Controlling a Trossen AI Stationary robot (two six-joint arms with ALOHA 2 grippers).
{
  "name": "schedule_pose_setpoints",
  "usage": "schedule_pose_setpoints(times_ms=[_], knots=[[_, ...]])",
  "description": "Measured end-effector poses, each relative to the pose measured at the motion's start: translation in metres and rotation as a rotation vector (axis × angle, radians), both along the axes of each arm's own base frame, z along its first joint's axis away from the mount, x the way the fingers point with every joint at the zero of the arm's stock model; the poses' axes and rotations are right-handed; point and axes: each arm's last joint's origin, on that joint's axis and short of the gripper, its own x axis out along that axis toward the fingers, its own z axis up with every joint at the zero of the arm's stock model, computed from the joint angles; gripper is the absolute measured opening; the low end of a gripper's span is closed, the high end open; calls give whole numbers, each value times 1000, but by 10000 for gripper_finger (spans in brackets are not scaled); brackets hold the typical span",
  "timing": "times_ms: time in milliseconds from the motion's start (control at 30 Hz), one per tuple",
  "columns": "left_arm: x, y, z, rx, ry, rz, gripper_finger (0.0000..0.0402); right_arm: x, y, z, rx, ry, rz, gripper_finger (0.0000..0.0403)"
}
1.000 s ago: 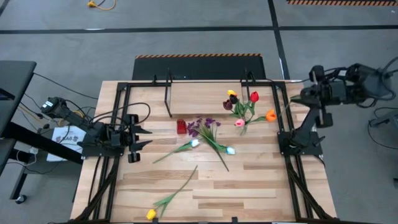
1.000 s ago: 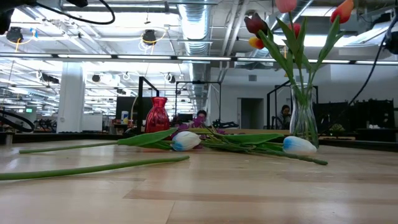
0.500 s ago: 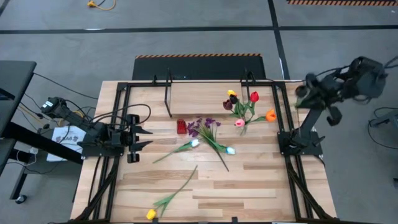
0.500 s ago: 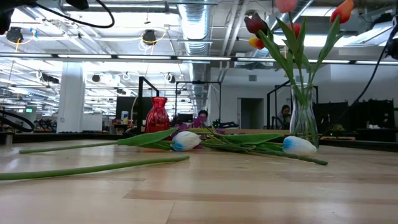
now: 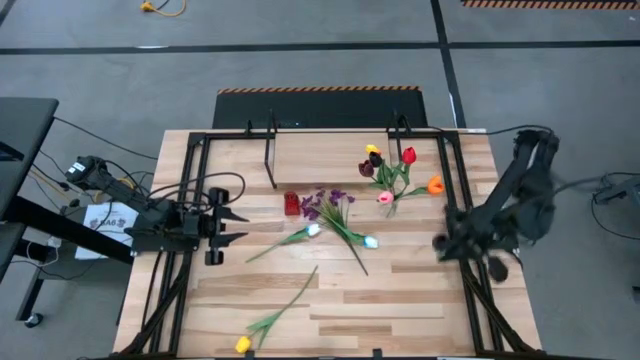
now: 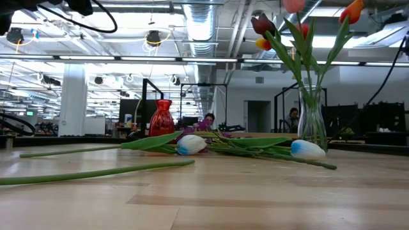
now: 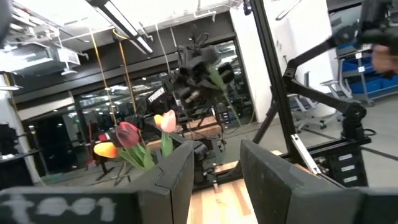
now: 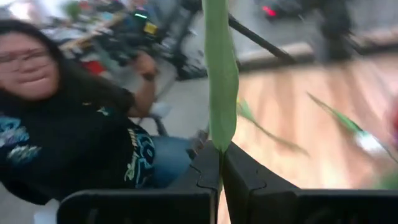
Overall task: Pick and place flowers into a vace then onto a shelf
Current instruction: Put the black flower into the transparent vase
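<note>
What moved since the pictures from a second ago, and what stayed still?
The right arm swung from off the table's far right corner in toward its right edge. The right gripper is still shut on a green leaf. The left gripper stayed at the left side, holding nothing. The clear vase of tulips, the red vase and the loose flowers on the table did not move.

Clear glass vase (image 6: 312, 124) — smooth pale wood table (image 6: 211, 198).

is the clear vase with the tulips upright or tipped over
Upright. In the low view the clear vase stands straight on the table, its tulips rising out of its mouth.
</note>
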Motion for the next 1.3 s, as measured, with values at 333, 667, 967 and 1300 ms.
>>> schedule_pose_setpoints(times_ms=[333,667,967,1300], knots=[[1,-1,-3,-47,39,-49,123,75,13,-47,-110,-580,361,0],[1,-1,-3,-52,39,-48,123,97,-53,42,-225,-515,484,0],[1,-1,-5,-49,58,-26,123,20,-74,83,-514,-574,151,0],[2,-1,-5,-56,60,-16,123,2,-90,91,-642,-700,107,0]])
